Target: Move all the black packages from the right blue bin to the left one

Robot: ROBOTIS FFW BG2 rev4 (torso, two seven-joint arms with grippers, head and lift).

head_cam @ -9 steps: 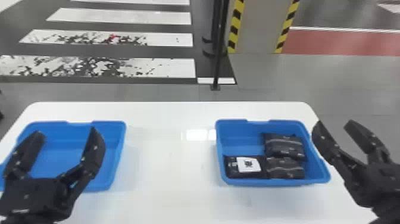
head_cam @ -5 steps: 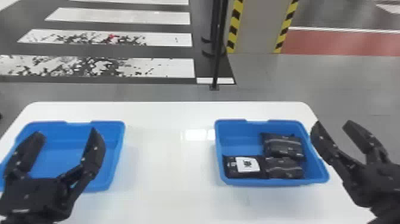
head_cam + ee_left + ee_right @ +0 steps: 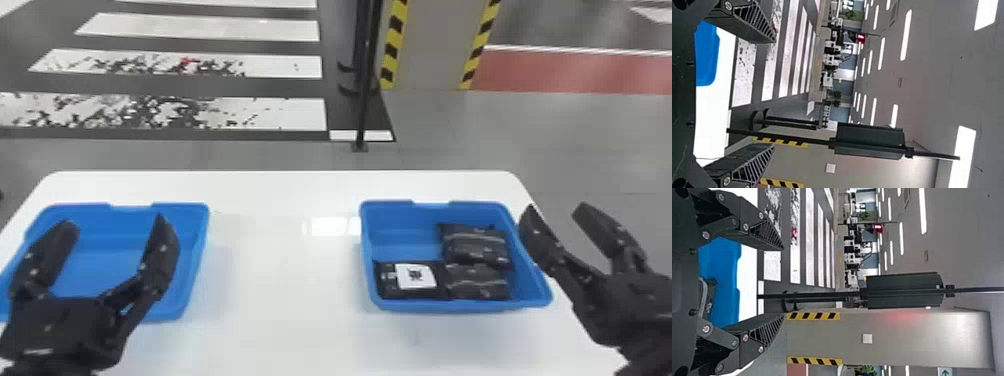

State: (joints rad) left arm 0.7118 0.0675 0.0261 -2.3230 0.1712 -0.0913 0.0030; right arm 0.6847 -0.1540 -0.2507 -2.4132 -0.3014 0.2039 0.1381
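1. We are looking at three black packages lying together in the right blue bin: one (image 3: 387, 287) in the near left corner, wearing a squarish white label (image 3: 416, 276), one (image 3: 477, 282) touching it on the right, and one (image 3: 475, 245) just behind that. Their dark wrapping is looking crinkled and glossy, with pale streaks crossing the two on the right.
2. We are seeing the right blue bin (image 3: 465, 306) holding them between smooth, sloping walls with rounded corners and a notched far rim.
3. We are keeping our right gripper (image 3: 556, 207) at that bin's right side, its two flat black fingers standing wide; the right wrist view is showing ribbed wedge tips.
4. We are seeing the left blue bin (image 3: 197, 250), likewise smooth and round-cornered, sitting well apart on the same glossy white table (image 3: 280, 280).
5. We are holding our left gripper (image 3: 115, 225) in front of the left bin's interior in the head view, its fingers spreading wide too.
6. Beyond the table, a thin black pole (image 3: 367, 75) is standing near a grey pillar (image 3: 430, 50) edged in yellow-and-black stripes.
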